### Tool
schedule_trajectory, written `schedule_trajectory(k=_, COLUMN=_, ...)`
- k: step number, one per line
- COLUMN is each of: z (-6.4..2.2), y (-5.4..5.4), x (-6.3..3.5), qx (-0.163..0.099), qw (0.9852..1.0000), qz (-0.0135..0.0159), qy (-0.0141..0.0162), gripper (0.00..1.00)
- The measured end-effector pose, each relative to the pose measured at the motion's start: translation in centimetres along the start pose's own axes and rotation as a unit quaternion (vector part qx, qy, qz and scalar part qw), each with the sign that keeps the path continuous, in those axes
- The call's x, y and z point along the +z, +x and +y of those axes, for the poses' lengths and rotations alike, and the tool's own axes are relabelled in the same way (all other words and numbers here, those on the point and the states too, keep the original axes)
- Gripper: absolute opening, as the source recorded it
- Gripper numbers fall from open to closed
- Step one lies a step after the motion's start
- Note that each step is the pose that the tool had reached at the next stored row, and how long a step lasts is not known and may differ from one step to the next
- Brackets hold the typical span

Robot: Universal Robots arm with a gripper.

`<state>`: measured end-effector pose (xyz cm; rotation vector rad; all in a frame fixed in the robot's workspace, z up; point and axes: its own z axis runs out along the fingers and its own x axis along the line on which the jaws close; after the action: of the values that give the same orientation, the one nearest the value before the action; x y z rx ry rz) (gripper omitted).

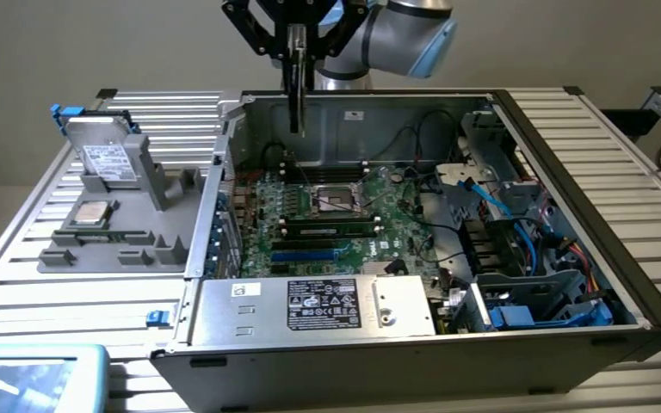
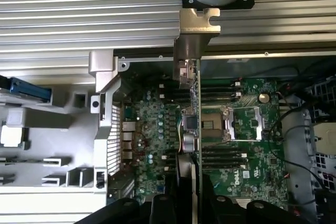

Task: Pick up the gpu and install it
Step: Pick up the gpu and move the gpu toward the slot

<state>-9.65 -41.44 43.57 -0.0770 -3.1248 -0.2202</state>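
Observation:
The gpu (image 1: 296,95) hangs edge-on as a thin dark strip above the back of the open computer case (image 1: 560,172). My gripper (image 1: 296,39) is shut on its upper end. In the wrist view the gpu (image 2: 190,124) runs edge-on away from my gripper (image 2: 190,199), and its metal end bracket (image 2: 197,24) is at the far end over the case's rear wall. Below the card lies the large green motherboard (image 1: 330,215), also seen as the motherboard (image 2: 236,129) with its memory slots and processor socket. The card is well above the board and touches nothing.
A silver power supply box (image 1: 319,305) with a black label fills the case's front. Blue and black cables (image 1: 515,232) crowd the exterior view's right of the case. A grey fixture (image 1: 124,232) on the exterior view's left holds a silver drive (image 1: 107,159) and a processor (image 1: 89,213).

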Motion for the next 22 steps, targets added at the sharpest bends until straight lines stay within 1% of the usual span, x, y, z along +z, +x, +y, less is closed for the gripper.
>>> schedule_trajectory(k=2, z=-0.19, y=-0.7, x=-0.01, qx=0.000, qw=1.0000, qz=0.0024, qy=0.0001, gripper=0.29)
schedule_trajectory(k=5, z=-0.51, y=-1.9, x=-0.05, qx=0.001, qw=1.0000, qz=0.0044, qy=0.0001, gripper=0.29)
schedule_trajectory(k=9, z=-0.99, y=-3.8, x=-0.02, qx=0.001, qw=1.0000, qz=0.0046, qy=0.0002, gripper=0.29)
schedule_trajectory(k=11, z=-1.32, y=-4.5, x=0.15, qx=0.001, qw=1.0000, qz=0.0046, qy=0.0001, gripper=0.29)
schedule_trajectory(k=14, z=-1.78, y=-5.3, x=0.54, qx=0.001, qw=1.0000, qz=0.0046, qy=0.0002, gripper=0.29)
schedule_trajectory(k=18, z=-1.92, y=-6.2, x=1.19, qx=0.001, qw=1.0000, qz=0.0046, qy=0.0005, gripper=0.29)
schedule_trajectory(k=22, z=-1.94, y=-7.3, x=1.60, qx=0.001, qw=1.0000, qz=0.0045, qy=0.0026, gripper=0.29)
